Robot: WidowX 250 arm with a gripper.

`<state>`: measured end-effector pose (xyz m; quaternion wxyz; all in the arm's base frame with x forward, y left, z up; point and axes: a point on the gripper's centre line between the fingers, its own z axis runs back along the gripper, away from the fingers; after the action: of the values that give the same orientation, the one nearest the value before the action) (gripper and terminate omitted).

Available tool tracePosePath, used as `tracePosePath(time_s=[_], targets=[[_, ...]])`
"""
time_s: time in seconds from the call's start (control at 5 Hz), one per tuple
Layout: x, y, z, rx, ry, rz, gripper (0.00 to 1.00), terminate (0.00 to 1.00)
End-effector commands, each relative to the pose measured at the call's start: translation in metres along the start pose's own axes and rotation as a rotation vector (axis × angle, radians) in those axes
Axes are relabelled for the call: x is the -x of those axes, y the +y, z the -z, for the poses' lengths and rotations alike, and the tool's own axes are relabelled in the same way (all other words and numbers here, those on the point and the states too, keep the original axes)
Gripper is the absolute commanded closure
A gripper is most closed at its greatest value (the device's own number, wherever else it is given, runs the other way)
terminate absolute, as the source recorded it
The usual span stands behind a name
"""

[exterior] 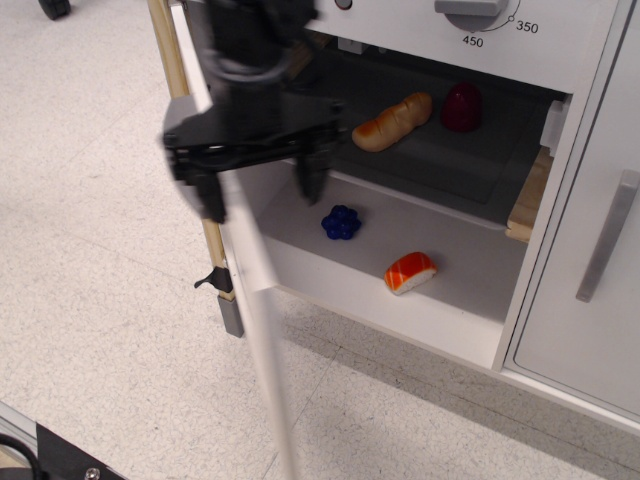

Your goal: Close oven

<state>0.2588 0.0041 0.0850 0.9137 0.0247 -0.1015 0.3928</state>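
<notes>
White-grey toy oven (pixel 420 250), set low on a pale speckled floor (pixel 90 200); its door (pixel 262 340) stood partly open, seen almost edge-on as a thin, motion-blurred white strip running from the left side of the cavity down toward the bottom of the frame; window and handle of the door not discernible at this angle. Black gripper (pixel 258 192), blurred, hung over the door's upper edge with its two fingers spread apart, one on either side of the door; left finger (pixel 210 198) on the outer side, right finger (pixel 309 178) on the cavity side; whether either finger touched the door could not be told. Cavity contents: dark grey upper shelf (pixel 450 160) on pale wooden runners, bearing a toy bread loaf (pixel 392 121) and, just beside it to the right, a dark red rounded piece (pixel 461 107); white lower floor of the cavity bearing a small blue berry-like piece (pixel 341 222) and, apart from it toward the front right, an orange and white sushi-like piece (pixel 411 272). Above the cavity, a grey temperature dial (pixel 472 8) with the numerals 450 and 350 visible. To the right, a plain white cupboard door (pixel 580 260) with a straight grey bar handle (pixel 606 236), closed.
</notes>
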Motion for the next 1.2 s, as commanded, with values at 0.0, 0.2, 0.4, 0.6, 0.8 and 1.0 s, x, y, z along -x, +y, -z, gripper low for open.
tracePosePath(time_s=[0.0, 0.2, 0.4, 0.6, 0.8, 1.0], targets=[[-0.013, -0.062, -0.010, 0.030, -0.014, -0.144, 0.00, 0.00], [-0.021, -0.075, -0.010, 0.054, 0.049, -0.208, 0.00, 0.00], [-0.023, -0.075, -0.024, 0.132, 0.024, -0.212, 0.00, 0.00], [-0.023, -0.063, -0.042, 0.195, 0.010, -0.180, 0.00, 0.00], [-0.008, -0.039, -0.063, 0.249, -0.004, 0.023, 0.00, 0.00], [0.009, -0.011, -0.057, 0.207, 0.033, 0.201, 0.00, 0.00]])
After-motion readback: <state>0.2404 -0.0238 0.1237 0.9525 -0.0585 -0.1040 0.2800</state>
